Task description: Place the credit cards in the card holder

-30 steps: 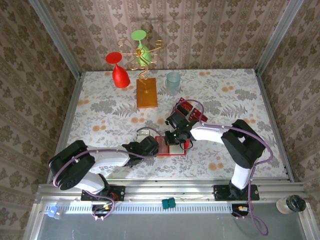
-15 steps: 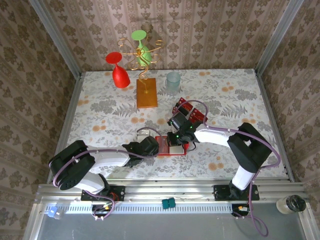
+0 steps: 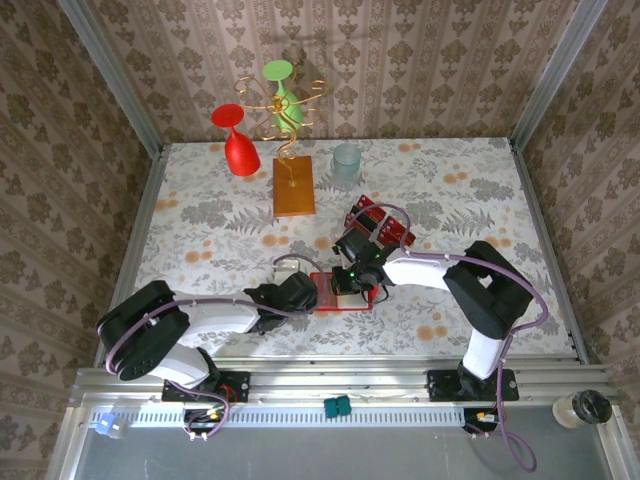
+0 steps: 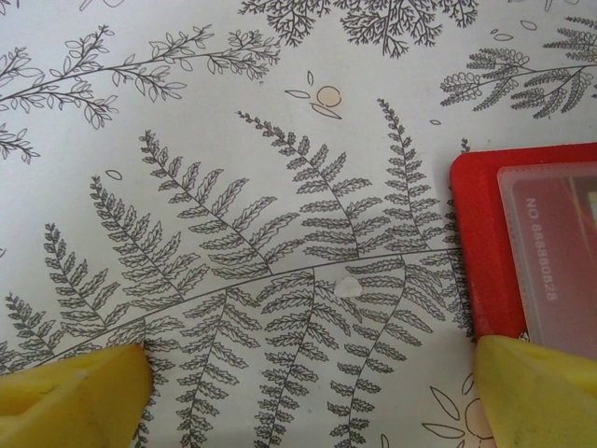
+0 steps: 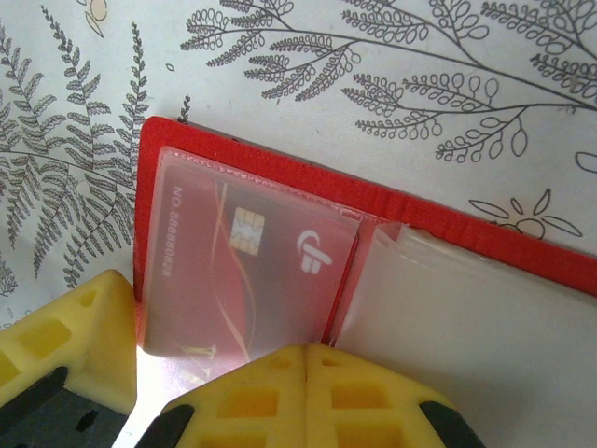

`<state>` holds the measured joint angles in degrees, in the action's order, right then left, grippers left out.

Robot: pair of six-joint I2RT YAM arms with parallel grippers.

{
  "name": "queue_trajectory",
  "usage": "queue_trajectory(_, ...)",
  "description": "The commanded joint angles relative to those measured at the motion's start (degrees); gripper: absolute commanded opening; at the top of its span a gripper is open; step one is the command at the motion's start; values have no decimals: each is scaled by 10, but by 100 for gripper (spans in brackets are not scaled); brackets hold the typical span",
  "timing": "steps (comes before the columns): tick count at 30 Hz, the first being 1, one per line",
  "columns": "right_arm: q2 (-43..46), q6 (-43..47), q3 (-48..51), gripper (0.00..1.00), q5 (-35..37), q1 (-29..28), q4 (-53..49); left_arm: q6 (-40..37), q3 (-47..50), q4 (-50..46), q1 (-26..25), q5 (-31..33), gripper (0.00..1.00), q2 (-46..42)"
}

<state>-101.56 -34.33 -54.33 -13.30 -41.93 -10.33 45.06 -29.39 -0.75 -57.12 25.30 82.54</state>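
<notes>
My right fingers point(image 5: 308, 373) are pressed together, the yellow pads meeting at a seam, and their tips sit over the middle of the card holder point(image 5: 280, 187). It lies open and flat on the fern-printed surface point(image 5: 392, 84). Just past the tips, a red credit card point(image 5: 247, 271) with a gold chip, a white logo and a number along one long edge sits inside the holder's clear pocket point(image 5: 168, 187). Whether my tips press on it or only hover over it I cannot tell. The second pocket point(image 5: 448, 317) beside it looks pale and cloudy. My left fingers point(image 3: 305, 290) stand wide apart with nothing but bare surface between them. One of them is at the holder's outer corner, just beside the end of the card's number. The other is well off to the side. From above, the holder lies near the front middle of the surface, between my two wrists. Behind it and a little to the right, close to my right arm, lies a cluster of more red cards point(image 3: 385, 225). Farther back stands an orange wooden block point(image 3: 293, 188) carrying a gold wire stand point(image 3: 290, 125), with a red glass point(image 3: 240, 155) and a green glass point(image 3: 288, 110) at it. A clear cup point(image 3: 346, 165) stands just to the block's right.
</notes>
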Motion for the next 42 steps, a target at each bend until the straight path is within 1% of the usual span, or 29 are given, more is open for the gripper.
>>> queue_trajectory(1, -25, -9, -6, 2, -1, -5, -2, 10, 10, -28, 30, -31, 92, -19)
queue_trajectory(5, -26, -10, -5, 2, -3, -6, 1, 6, 22, -31, 52, -41, 92, -50)
queue_trajectory(11, -18, -11, -10, 3, -6, -6, -2, -1, 17, -27, 52, -50, 92, -42)
queue_trajectory(15, -2, -6, -12, 5, -4, -6, -13, 0, 14, -22, 41, -46, 92, -36)
queue_trajectory(23, 52, 3, -8, 12, 12, -3, -37, -1, 6, -33, 35, -40, 92, -38)
queue_trajectory(30, 107, 13, 9, 21, 28, 16, -58, -8, -9, -64, 33, -31, 92, -78)
queue_trajectory(37, 144, 17, 45, 22, 37, 41, -58, -9, -37, -88, 15, -24, 93, -118)
queue_trajectory(42, 150, 21, 68, 22, 38, 61, -53, -5, -70, -76, -9, -24, 93, -103)
